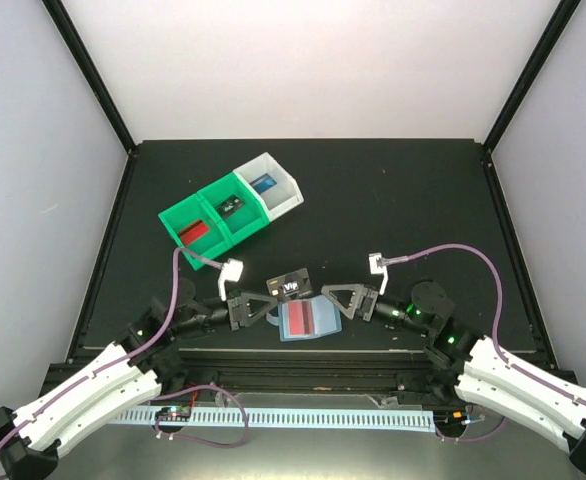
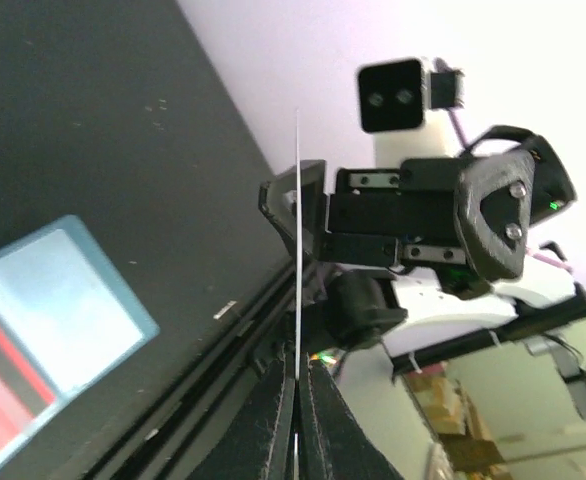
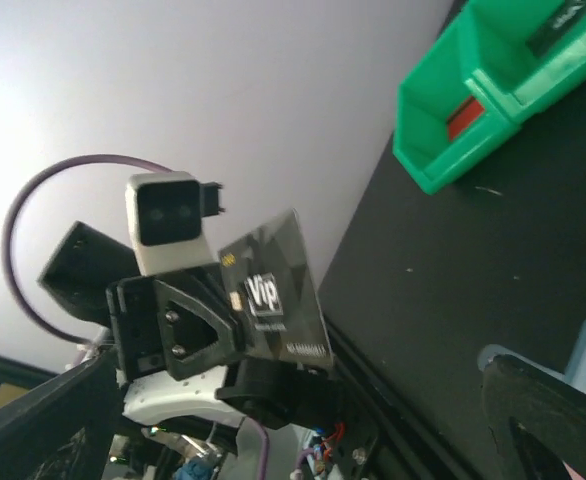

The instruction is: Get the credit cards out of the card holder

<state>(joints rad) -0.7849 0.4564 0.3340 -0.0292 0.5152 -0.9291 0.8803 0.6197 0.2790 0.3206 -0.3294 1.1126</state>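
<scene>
My left gripper (image 1: 271, 304) is shut on a black credit card (image 1: 291, 286) marked "Vip" and holds it above the table. In the left wrist view that card (image 2: 297, 230) shows edge-on as a thin line rising from the closed fingertips (image 2: 278, 400). The right wrist view shows its printed face (image 3: 273, 290). The pale blue card holder (image 1: 310, 320) lies open just below on the mat, with a red card (image 1: 297, 320) inside. My right gripper (image 1: 335, 300) stands open right of the black card, apart from it, with nothing between its fingers (image 3: 543, 420).
Three joined bins sit at the back left: a green one (image 1: 178, 222) with a red card, a green one (image 1: 216, 195) with a black card, and a white one (image 1: 285, 190) with a blue card. The table's front rail (image 1: 303, 355) runs just below the holder.
</scene>
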